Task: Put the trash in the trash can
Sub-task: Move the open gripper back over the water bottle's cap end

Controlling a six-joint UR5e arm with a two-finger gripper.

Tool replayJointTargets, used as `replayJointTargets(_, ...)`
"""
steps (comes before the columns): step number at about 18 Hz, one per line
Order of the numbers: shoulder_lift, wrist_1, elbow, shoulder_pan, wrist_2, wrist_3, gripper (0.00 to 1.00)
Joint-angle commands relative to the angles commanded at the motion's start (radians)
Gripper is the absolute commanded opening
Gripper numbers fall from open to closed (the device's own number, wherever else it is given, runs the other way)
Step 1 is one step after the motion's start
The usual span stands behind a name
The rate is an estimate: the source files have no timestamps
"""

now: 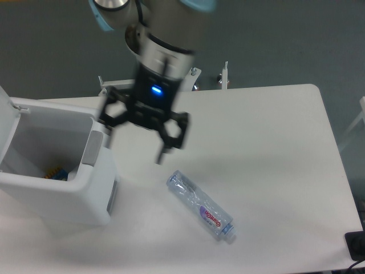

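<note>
A clear plastic water bottle [201,206] with a purple-and-red label lies on its side on the white table [256,142], cap toward the lower right. The white trash can [57,171] stands at the left with its lid up; something blue and yellow shows at its bottom. My gripper [136,149] hangs open and motion-blurred between the can and the bottle, above and to the left of the bottle, with nothing between its fingers [162,153].
The arm's white base column [157,68] stands behind the table's far edge, with small brackets [223,77] beside it. A dark object [356,245] sits at the lower right corner of the table.
</note>
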Motion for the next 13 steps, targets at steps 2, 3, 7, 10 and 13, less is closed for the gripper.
replayJointTargets(2,-0.047,0.002,0.005,0.038,0.0,0.0,1.0)
replayJointTargets(3,-0.072,0.006,0.005,0.054,0.0,0.006,1.0)
replayJointTargets(7,-0.196,0.02,0.04,0.112,0.063,0.012,1.0)
replayJointTargets(10,-0.262,0.015,0.093,0.111,0.107,-0.005,1.0)
replayJointTargets(13,-0.314,0.014,0.127,0.112,0.133,-0.005,1.0)
